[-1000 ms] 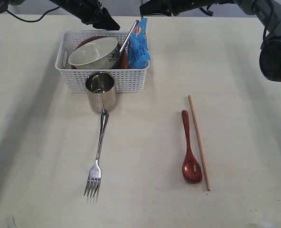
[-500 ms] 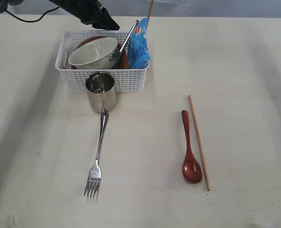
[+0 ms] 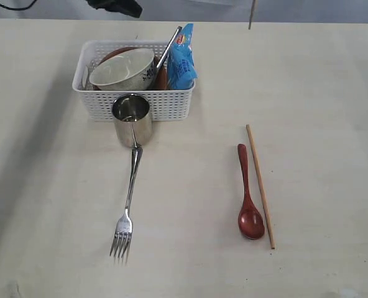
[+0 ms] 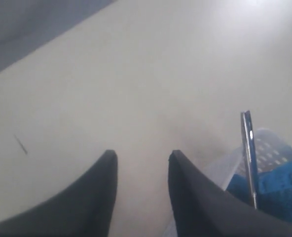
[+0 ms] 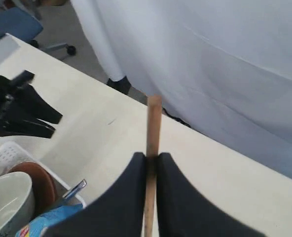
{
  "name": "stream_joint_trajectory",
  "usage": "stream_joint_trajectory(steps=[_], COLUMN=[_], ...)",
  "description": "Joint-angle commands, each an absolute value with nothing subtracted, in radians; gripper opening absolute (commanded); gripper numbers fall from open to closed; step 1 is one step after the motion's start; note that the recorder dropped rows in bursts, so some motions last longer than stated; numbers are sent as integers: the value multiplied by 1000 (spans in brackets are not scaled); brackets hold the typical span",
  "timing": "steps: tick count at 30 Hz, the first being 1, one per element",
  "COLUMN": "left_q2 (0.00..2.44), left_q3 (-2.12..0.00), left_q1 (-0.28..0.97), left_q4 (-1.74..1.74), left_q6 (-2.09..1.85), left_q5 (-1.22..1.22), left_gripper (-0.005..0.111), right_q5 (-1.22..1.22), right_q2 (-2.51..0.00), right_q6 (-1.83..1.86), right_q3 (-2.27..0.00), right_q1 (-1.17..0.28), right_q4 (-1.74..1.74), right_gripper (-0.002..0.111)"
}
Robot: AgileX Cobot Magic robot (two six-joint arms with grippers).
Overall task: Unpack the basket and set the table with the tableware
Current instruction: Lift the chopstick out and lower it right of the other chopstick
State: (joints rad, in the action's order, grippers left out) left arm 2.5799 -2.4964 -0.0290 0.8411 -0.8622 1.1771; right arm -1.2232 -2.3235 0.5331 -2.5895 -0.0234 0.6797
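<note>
Exterior view, basket (image 3: pixel 134 107) near table (image 3: pixel 321 74) edge, open right side, tool (image 5: pixel 151 158) pinching chopstick (image 5: pixel 154 121)

No text could be read anywhere. The blue chip bag (image 3: pixel 183 65), leaning at the 3 o'clock end of the basket (image 3: pixel 153 105), carried a small red-and-white patch near its top, too small and blurred to make out.
</note>
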Motion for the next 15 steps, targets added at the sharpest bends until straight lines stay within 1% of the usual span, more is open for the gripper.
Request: stream_joint_trajectory(steps=[1, 4, 5, 7, 8, 9, 12, 15], left_q2=[2512, 2487, 2477, 2475, 2475, 2475, 2473, 2464], left_q3=[-2504, -2504, -2504, -2504, -2504, -2504, -2502, -2502], left_q1=[-40, -40, -40, -40, -40, -40, -34, 17], left_q4=[847, 847, 847, 847, 849, 840, 850, 839], left_q6=[-792, -769, -765, -751, -739, -686, -611, -566], left_q5=[1192, 1221, 1221, 1221, 1221, 1221, 1221, 1221], left_gripper=[34, 33, 31, 19, 6, 0, 0, 0], right_q5=[-1221, -1221, -1221, -1221, -1221, -1221, -1221, -1221], right_q2=[-2306, -2294, -2283, -2262, -2243, -2206, -2096, -1963], right_q6=[445, 421, 421, 421, 421, 421, 421, 405], right_q3=[-2586, -2540, -2504, -2442, -2389, -2305, -2114, -1863], right_q1=[-19, -19, -19, -19, -19, -19, -19, -19], right_q4=[631, 629, 626, 610, 596, 545, 495, 462], right_gripper=[-1, -1, -1, -1, -1, -1, -1, -1])
